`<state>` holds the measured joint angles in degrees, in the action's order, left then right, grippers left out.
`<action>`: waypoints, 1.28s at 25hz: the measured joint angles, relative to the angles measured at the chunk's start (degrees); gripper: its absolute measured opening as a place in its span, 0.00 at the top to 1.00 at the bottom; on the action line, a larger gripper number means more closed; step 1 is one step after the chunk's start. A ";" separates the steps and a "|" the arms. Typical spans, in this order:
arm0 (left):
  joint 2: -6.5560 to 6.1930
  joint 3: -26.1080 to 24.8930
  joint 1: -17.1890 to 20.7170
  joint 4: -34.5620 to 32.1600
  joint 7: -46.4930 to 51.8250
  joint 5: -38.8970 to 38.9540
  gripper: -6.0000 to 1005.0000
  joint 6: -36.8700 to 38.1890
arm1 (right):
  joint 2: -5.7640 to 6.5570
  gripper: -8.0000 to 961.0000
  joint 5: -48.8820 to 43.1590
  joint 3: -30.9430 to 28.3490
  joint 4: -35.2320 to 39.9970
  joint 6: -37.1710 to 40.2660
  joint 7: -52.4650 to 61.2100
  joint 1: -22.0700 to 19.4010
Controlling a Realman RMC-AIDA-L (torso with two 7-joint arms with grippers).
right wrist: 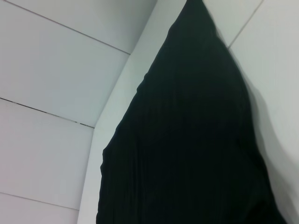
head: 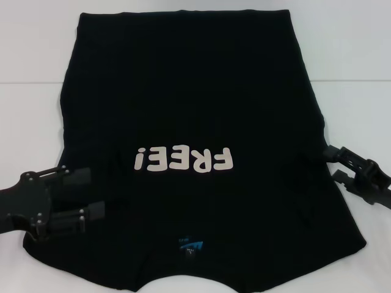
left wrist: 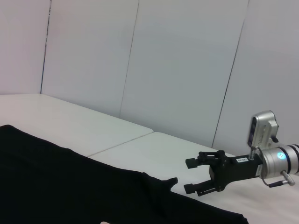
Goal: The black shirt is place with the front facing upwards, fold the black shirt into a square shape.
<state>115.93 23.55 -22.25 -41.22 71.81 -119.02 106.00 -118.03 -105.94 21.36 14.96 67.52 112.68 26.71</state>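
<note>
black shirt | smooth cloth, flat, sleeves folded in | left end effector spread wide | right end effector parted at shirt edge

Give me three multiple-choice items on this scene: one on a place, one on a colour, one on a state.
1. Where is the left gripper?
A. at the shirt's edge on the robot's left
B. above the lettering
C. out of view

2. What colour is the lettering on the black shirt?
A. red
B. cream
C. green

3. How are the right gripper's fingers?
A. shut on cloth
B. hidden
C. open

Answers: 1 A, it sits by the shirt's left side; 2 B, pale "FREE!" letters; 3 C, its fingers stand apart, nothing between.
</note>
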 joint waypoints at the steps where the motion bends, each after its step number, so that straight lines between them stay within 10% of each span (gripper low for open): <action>1: 0.00 0.00 -0.01 0.00 0.00 -0.01 0.20 0.00 | -0.06 0.03 -0.04 0.06 -0.03 -0.44 0.07 0.38; 32: 0.00 0.01 0.11 0.00 0.00 -0.05 0.20 0.08 | -0.95 0.03 0.20 0.61 0.34 -9.42 -2.53 14.31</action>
<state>115.92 23.56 -22.14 -41.22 71.81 -119.08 106.08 -118.99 -105.73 21.96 15.30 58.10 110.15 41.02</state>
